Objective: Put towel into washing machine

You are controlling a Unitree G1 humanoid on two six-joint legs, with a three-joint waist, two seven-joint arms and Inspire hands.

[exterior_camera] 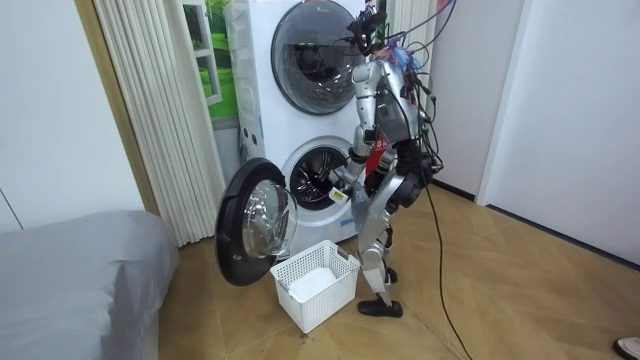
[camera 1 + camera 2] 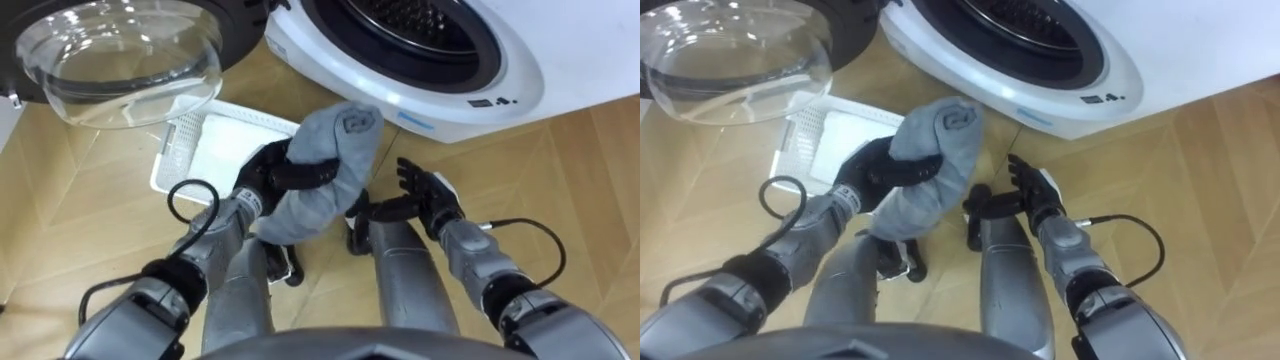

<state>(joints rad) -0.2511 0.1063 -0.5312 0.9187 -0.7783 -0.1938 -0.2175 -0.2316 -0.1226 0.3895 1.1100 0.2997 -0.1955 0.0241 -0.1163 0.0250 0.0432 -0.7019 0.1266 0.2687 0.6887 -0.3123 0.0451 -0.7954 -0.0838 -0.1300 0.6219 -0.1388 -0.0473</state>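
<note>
The grey towel (image 2: 335,160) hangs bunched in the left hand (image 2: 272,175), whose dark fingers curl tightly around its middle, just below the washing machine (image 2: 520,75) and its open drum. The right hand (image 2: 425,192) hovers just beside the towel, fingers spread wide, holding nothing. Beneath lies a white laundry basket (image 2: 215,140) on the wooden floor, beside the open glass door (image 2: 120,60).

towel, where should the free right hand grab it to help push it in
Probably best to take the towel by its loose lower end, coming in from the robot's right. The left hand is curled round the bunched middle from the left, so that part is covered. The open right hand is on the side where the hanging end is exposed.
</note>
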